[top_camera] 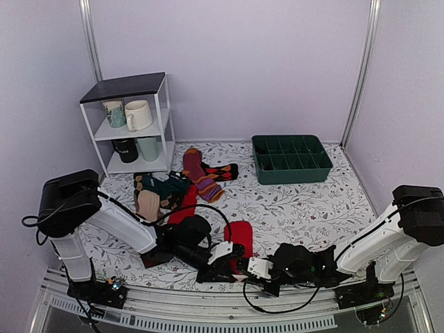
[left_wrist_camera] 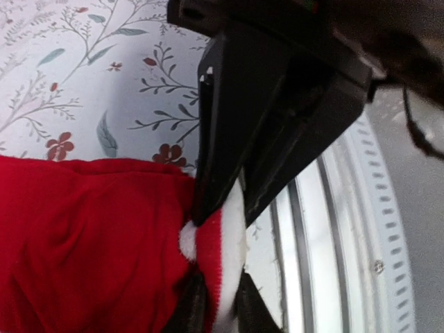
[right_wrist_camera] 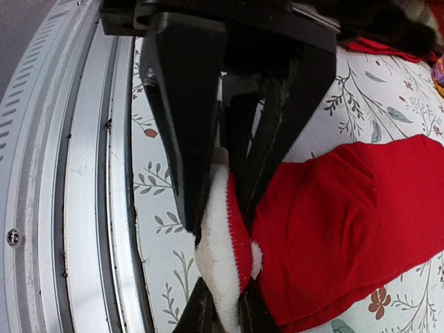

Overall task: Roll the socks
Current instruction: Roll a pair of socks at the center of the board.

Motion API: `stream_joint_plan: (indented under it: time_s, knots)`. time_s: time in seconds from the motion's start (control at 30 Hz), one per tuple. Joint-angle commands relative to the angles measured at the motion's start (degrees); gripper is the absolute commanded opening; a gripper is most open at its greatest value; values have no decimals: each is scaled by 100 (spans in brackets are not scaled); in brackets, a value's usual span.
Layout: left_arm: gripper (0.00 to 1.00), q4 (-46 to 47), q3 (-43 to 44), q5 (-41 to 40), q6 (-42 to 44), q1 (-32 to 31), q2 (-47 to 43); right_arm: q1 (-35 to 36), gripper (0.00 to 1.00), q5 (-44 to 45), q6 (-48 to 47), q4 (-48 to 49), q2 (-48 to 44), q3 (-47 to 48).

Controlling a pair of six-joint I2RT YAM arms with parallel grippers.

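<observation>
A bright red sock (top_camera: pixel 241 234) lies on the floral table near the front edge. Its cream cuff is pinched between both grippers. My left gripper (top_camera: pixel 227 259) is shut on the cuff; in the left wrist view my left gripper (left_wrist_camera: pixel 220 211) clamps the cream and red cuff band (left_wrist_camera: pixel 232 239), with the red sock body (left_wrist_camera: pixel 83 243) spreading left. My right gripper (top_camera: pixel 255 268) is shut on the same cuff from the other side; in the right wrist view my right gripper (right_wrist_camera: pixel 222 215) clamps the cream cuff (right_wrist_camera: pixel 220 257), with the red sock body (right_wrist_camera: pixel 347 229) to the right. More red cloth (top_camera: pixel 184 207) shows behind the left arm.
A pile of other socks (top_camera: pixel 161 189) and a maroon striped sock (top_camera: pixel 200 175) lie at mid left. A white shelf with mugs (top_camera: pixel 132 118) stands at back left, and a green divided tray (top_camera: pixel 291 158) at back right. A metal rail (top_camera: pixel 229 311) runs along the near edge.
</observation>
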Motion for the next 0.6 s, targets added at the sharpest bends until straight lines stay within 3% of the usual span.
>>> stream_joint_plan:
  time_s: [0.0, 0.03, 0.07, 0.2, 0.3, 0.4, 0.57]
  knots:
    - [50, -573, -555, -1684, 96, -12, -549, -241, 4, -771, 751, -494, 164, 14]
    - [69, -387, -711, -1913, 144, -14, -795, -281, 4, -937, 857, -513, 177, 17]
    - [74, -209, -864, -2128, 210, -16, -1058, -380, 4, -1152, 975, -526, 201, 22]
    - [75, 577, -1554, -2624, 690, -238, -2131, -630, 4, -1816, 1329, -768, 388, 162]
    - [71, 799, -1848, -2525, 1160, -373, -2656, -780, 4, -2295, 1529, -983, 488, 279]
    - [63, 802, -1906, -2297, 1605, -406, -2712, -915, 4, -2679, 1779, -1294, 605, 438]
    - [63, 835, -1659, -2261, 1958, -632, -2271, -1141, 4, -3191, 2081, -1682, 804, 640]
